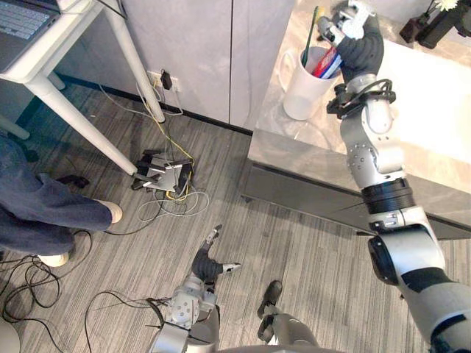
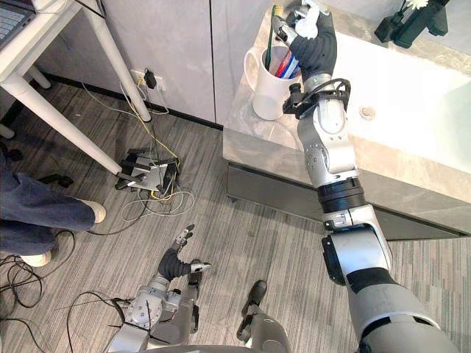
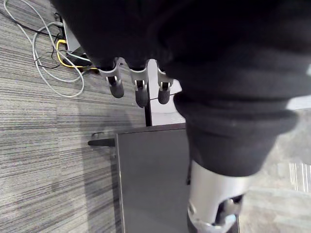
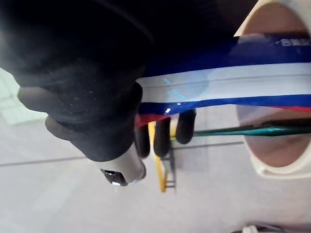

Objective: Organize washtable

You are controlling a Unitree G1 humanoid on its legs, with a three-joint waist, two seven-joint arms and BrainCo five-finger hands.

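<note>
Right hand (image 1: pixel 355 33) is curling its fingers round the upper end of the toothpaste tube (image 4: pixel 228 80), whose lower end is reaching into the white mug (image 1: pixel 303 92) on the counter (image 1: pixel 294 151), beside a green toothbrush (image 1: pixel 310 37). Judging the tube light, soft-walled and slick: it is calling for a gentle hold near its stiffer end, not a squeeze on its belly. Left hand (image 1: pixel 209 259) is hanging low over the floor, fingers loosely spread.
</note>
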